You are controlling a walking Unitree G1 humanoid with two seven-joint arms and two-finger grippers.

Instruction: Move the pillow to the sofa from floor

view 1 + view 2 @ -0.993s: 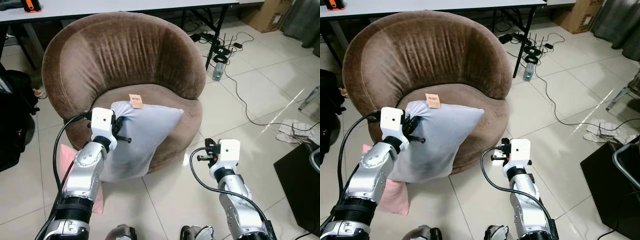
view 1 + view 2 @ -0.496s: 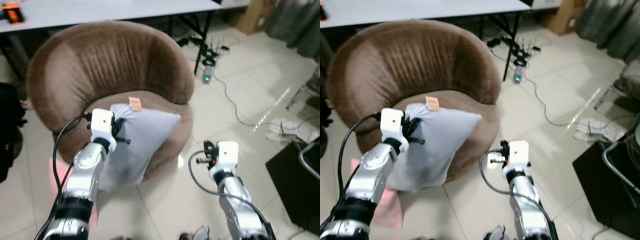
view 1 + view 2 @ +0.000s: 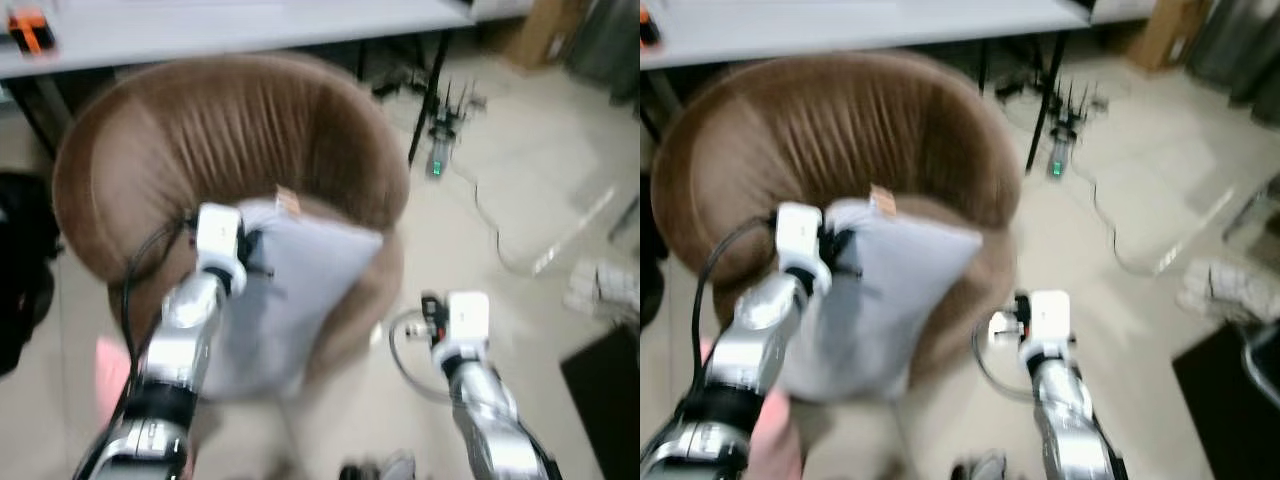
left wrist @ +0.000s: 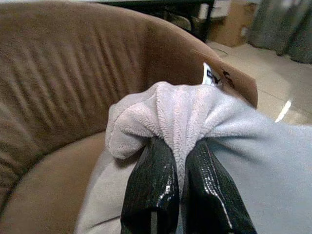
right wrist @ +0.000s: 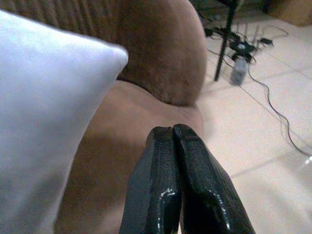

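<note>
Over the front edge of the sofa seat, the left gripper point(image 4: 183, 161) is clamped on a bunched corner of the pillow point(image 3: 290, 285); pale fleece is pinched between the two black fingers point(image 4: 151, 190) in the left wrist view. An orange tag point(image 3: 287, 202) is seen at that gripped corner. The pillow is held off the floor, its upper part in front of the sofa's point(image 3: 180, 130) curved backrest, its lower part hanging down past the seat's front edge. Contact between pillow and seat cannot be confirmed, as both head views are blurred.

The right gripper point(image 5: 174, 134) is pressed closed with nothing between its fingers. It is held low over the tiled floor point(image 3: 520, 170), off the sofa's front right side, pointed toward the seat cushion and the free corner of the pillow.

Something pink point(image 3: 112, 365) is seen on the floor at the sofa's front left, beside the left arm. A white table point(image 3: 250, 22) runs behind the sofa's back edge, with an orange-and-black item point(image 3: 27, 28) on its left end. Cables and a small device with a green light point(image 3: 437, 165) lie on the floor to the right of the sofa, by the table leg. A cardboard box point(image 3: 545, 30) is seen at the far right.
</note>
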